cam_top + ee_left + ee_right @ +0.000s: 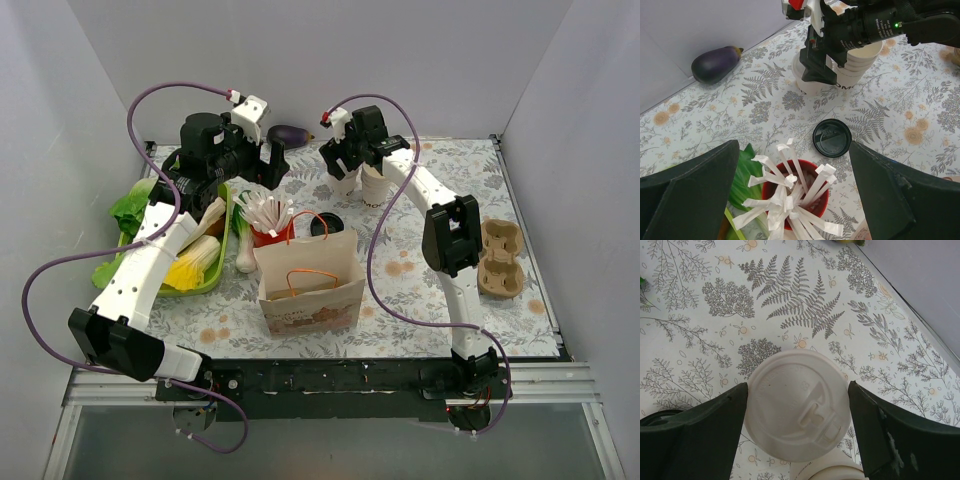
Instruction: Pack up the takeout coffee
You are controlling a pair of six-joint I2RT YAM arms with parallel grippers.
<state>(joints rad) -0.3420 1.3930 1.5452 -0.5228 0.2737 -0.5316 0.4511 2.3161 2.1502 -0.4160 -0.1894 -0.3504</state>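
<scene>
The takeout coffee (pixel 797 405), a cream paper cup with a white lid, stands on the floral cloth at the back middle (pixel 347 184). My right gripper (pixel 797 412) has closed on it, one finger against each side of the lid; it also shows in the top view (pixel 345 165). My left gripper (pixel 794 150) is open and empty, hovering above a red cup of wrapped straws (pixel 795 197). The brown paper bag (pixel 310 280) stands open at the front middle.
A stack of lidless cream cups (pixel 375 186) stands right next to the coffee. A flat black lid (pixel 832 137) lies between the cups and the bag. An eggplant (pixel 288 133) lies at the back, a green tray (pixel 203 283) of vegetables at left, a cardboard cup carrier (pixel 500 258) at right.
</scene>
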